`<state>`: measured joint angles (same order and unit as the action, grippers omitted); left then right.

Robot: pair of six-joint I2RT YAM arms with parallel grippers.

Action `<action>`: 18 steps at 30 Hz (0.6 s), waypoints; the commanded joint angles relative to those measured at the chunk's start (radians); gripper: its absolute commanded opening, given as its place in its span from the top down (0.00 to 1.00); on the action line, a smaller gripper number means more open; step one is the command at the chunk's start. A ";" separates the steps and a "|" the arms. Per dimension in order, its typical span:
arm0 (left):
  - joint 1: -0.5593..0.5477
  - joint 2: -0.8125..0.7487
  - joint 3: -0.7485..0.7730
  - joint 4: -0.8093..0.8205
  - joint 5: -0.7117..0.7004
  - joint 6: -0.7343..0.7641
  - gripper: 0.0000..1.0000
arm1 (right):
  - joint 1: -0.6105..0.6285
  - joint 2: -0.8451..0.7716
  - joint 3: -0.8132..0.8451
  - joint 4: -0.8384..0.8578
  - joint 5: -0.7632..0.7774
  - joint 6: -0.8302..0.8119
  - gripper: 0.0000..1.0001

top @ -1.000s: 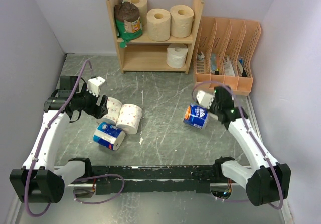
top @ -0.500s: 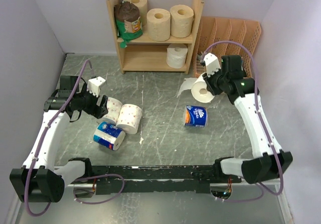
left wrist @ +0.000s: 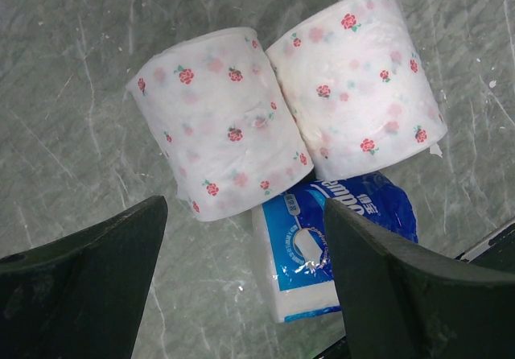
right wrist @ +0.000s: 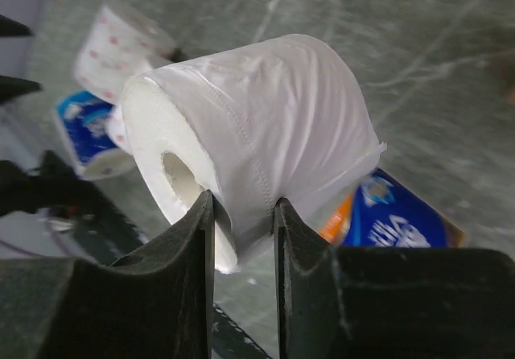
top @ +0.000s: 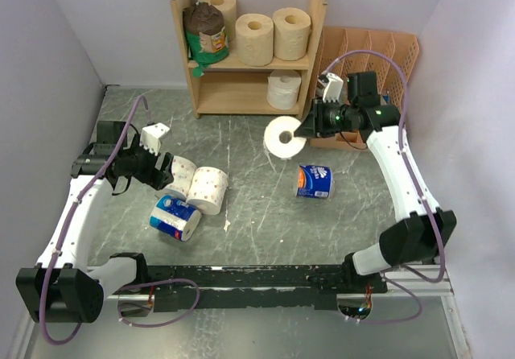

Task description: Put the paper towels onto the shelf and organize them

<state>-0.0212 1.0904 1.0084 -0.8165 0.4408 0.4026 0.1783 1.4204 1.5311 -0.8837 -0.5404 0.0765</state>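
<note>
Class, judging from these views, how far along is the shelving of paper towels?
Done: five rolls sit on the shelf, four on top, one below. In hand: the right gripper grips a white roll. Remaining: two floral rolls and two blue-wrapped rolls lie on the table.

Your table (top: pixel 257 238) is grey-green with pale marbling and scuffs. Left of centre, one flowered roll (top: pixel 183 175) lies on its side, touching a second flowered roll (top: pixel 208 190). A blue roll (top: pixel 175 217) sits just below the pair. Another blue roll (top: pixel 315 183) lies alone, right of centre. The shelf (top: pixel 233 101) stands at top centre, with the organizer (top: pixel 402 53) just to its right.
</note>
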 commanded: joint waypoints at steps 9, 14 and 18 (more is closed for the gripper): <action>0.007 0.004 0.016 0.000 -0.031 -0.010 0.10 | -0.006 0.306 0.053 0.080 -0.598 0.285 1.00; 0.008 0.018 0.019 0.005 -0.046 -0.013 0.11 | -0.007 0.279 -0.069 0.355 -0.599 0.519 1.00; 0.008 0.033 0.019 0.011 -0.050 -0.011 0.10 | -0.004 0.188 -0.268 0.880 -0.430 0.852 1.00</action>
<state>-0.0212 1.1103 1.0084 -0.8165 0.4049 0.3923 0.1764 1.6981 1.3701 -0.5003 -1.0393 0.5838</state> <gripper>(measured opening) 0.897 0.249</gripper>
